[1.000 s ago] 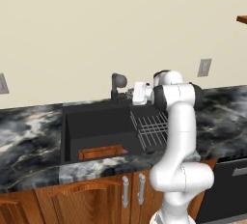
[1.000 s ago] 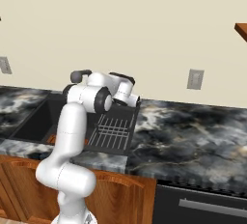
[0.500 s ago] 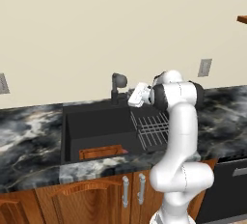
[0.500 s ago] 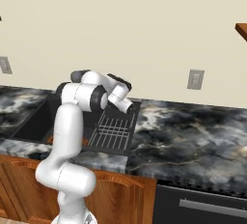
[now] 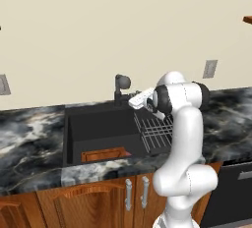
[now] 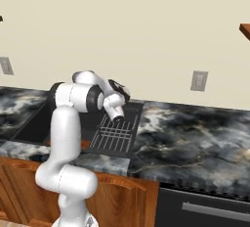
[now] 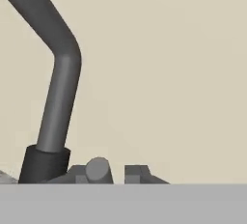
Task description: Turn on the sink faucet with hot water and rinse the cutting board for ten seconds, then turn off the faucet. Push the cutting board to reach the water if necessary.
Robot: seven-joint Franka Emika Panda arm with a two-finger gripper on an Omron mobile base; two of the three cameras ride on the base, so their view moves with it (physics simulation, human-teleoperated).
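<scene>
Dark marbled stone counter [image 5: 29, 133] runs along a cream wall above brown wooden cabinet doors, with the large rectangular matte black sink [image 5: 98, 124] set into it and a grey wire rack [image 5: 157, 131] filling its right part. At the back rim stands the short dark grey-black sink faucet [image 5: 121, 87], its rounded head turned toward the basin. No stream of water is visible, so the tap is judged to be off. The small flat reddish-brown wooden cutting board [image 5: 103, 154] lies on the basin floor near the front wall, its right end under the spout.

The white arm's two-finger gripper [image 5: 132, 99] hovers just beside the faucet's base, on its right. In the hand view the faucet's bent neck [image 7: 57, 68] rises at the left, and the dark finger tips [image 7: 135, 174] peek up at the bottom with a small rounded knob [image 7: 98, 169] beside them, likely the lever. Whether the jaws are spread or closed cannot be told.

The step in hand seems to be reaching the lever. To do it well, the fingers should meet the thin handle squarely and swing it to the hot side, without shoving the post. The board will probably need no push to get under the spout.
</scene>
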